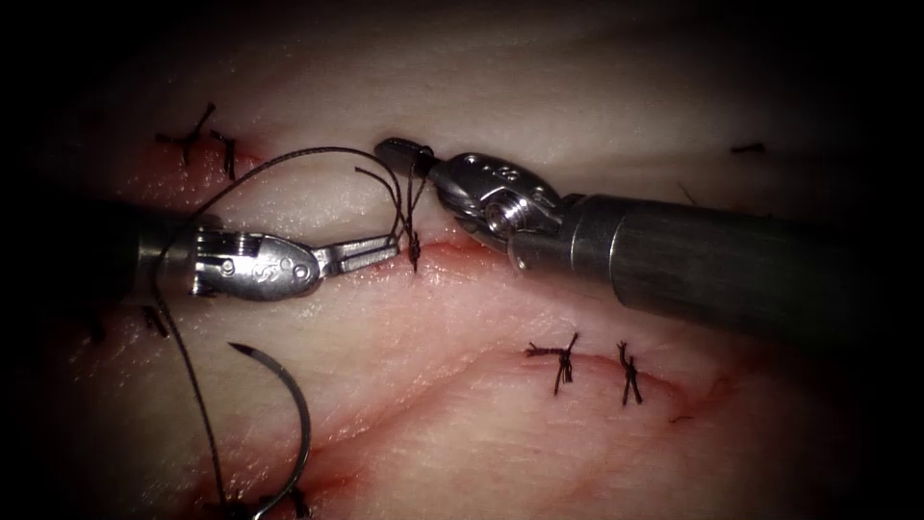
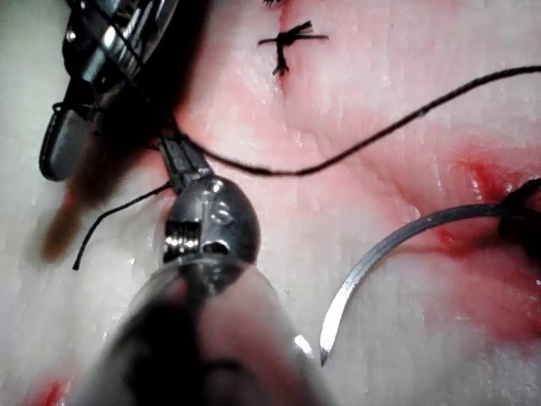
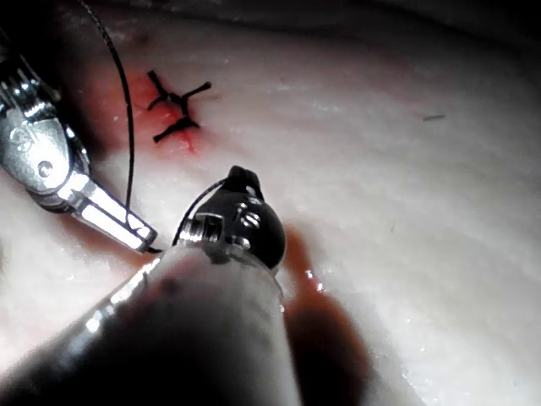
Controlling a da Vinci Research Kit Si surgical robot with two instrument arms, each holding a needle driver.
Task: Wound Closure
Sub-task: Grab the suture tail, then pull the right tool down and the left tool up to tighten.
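Tissue (image 1: pixel 500 318) with cut (image 1: pixel 462 246). Left end effector (image 1: pixel 385 248) and right end effector (image 1: pixel 399 152) each clamp thread (image 1: pixel 289 159) beside the knot (image 1: pixel 414 252). Curved needle (image 1: pixel 294 404) lies free on the tissue, lower left, its point clear of the surface, thread trailing.

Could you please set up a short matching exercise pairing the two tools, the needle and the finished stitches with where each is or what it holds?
Things:
1. left tool
2. right tool
3. needle
4. tied stitches

States:
A. lying free on the tissue, held by neither tool
B. shut on the thread beside the cut
C. knotted across a closed cut, ends trimmed
D. shut on a thread strand above the cut

Pairs: 1-B, 2-D, 3-A, 4-C
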